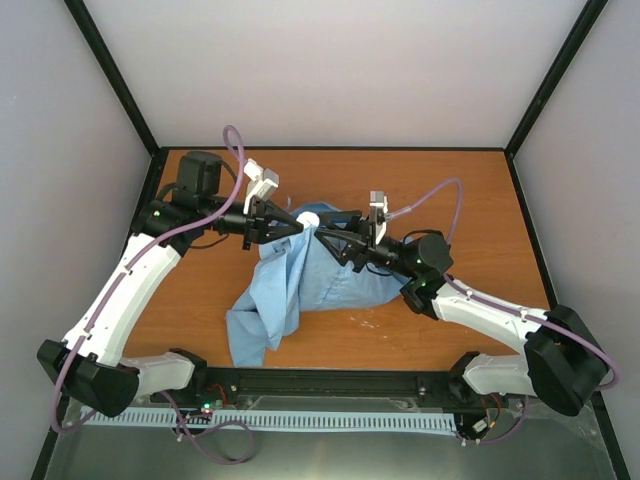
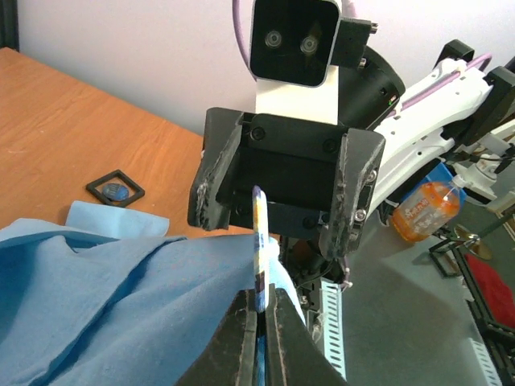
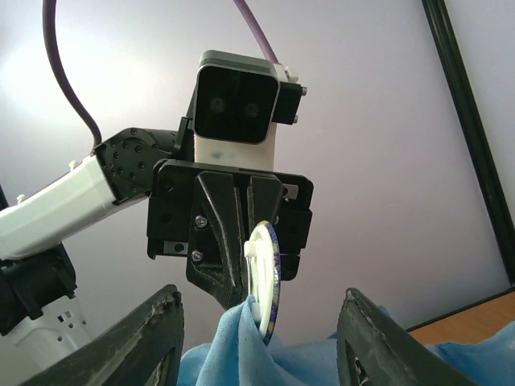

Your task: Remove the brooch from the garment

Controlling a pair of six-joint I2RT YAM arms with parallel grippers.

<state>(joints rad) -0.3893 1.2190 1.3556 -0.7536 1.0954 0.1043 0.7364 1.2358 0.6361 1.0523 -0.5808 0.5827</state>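
Seen from overhead, my left gripper (image 1: 296,223) reaches in from the left above the middle of the wooden table (image 1: 450,200). Its fingers are clamped together on the brooch (image 1: 306,215), which shows here only as a small pale spot. The light blue shirt (image 1: 300,285) hangs from that pinch and trails down onto the tabletop. Just to the right, my right gripper (image 1: 328,240) points back at the left one, its tips close to the brooch.

The left wrist camera adds what the overhead view cannot show. At left, a small black square frame (image 2: 115,190) lies on the table with a little blue disc inside it. In the centre, the brooch (image 2: 258,233) stands edge-on between my closed left fingers (image 2: 237,338), with shirt fabric bunched against it. Behind it, the right gripper's two fingers stand wide apart, gripping nothing. At far right, beyond the table, stands an orange bottle (image 2: 422,211).

The right wrist camera shows the brooch's flat side. It is a round white back with a dark blue-purple rim, pinched in the left gripper, with fabric draping below. My right fingers (image 3: 157,338) are spread on either side of it and do not touch it.
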